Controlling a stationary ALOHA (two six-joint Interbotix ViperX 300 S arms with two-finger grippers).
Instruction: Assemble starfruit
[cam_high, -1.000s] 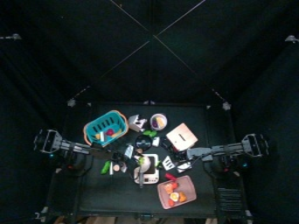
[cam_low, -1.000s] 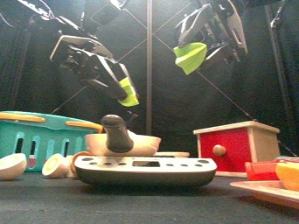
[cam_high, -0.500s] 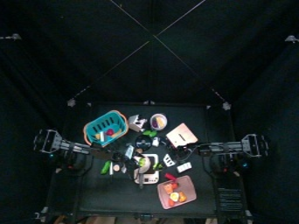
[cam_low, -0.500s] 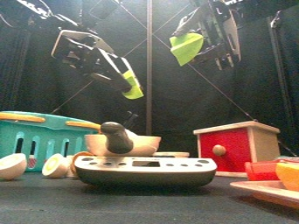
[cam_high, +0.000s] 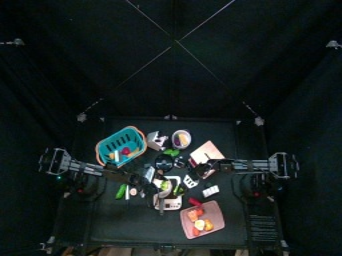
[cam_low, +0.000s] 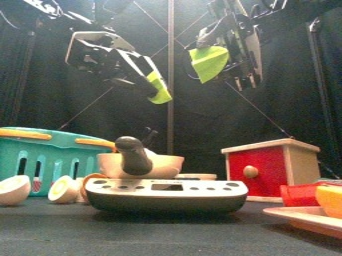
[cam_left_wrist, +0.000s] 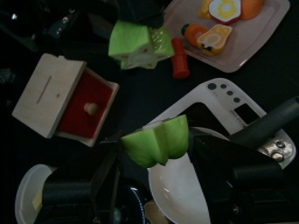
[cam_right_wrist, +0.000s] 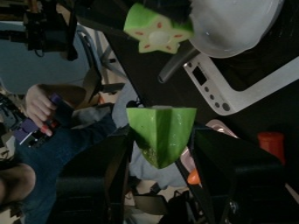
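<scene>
Top view: left gripper (cam_high: 150, 176) and right gripper (cam_high: 189, 177) now meet near the table's (cam_high: 227, 228) middle, nearer each other than a second ago, when the right one hung further right. Front view: left starfruit half (cam_low: 159, 90) and right starfruit half (cam_low: 207, 63) hang high above the toy stove, pan with handle (cam_low: 139, 160), teal basket (cam_low: 43, 148) and red box (cam_low: 269, 167); the gap between the halves has narrowed, though they remain apart, right one higher. Left wrist view: jaws pinching the left half (cam_left_wrist: 156, 143), the other half (cam_left_wrist: 138, 45) ahead, pink tray (cam_left_wrist: 260, 39) beyond. Right wrist view: jaws pinching the right half (cam_right_wrist: 163, 132), star-shaped cut face opposite (cam_right_wrist: 159, 28); a person's hand (cam_right_wrist: 41, 102) beyond the curtains. Judgement: approach under way; joining the faces remains.
</scene>
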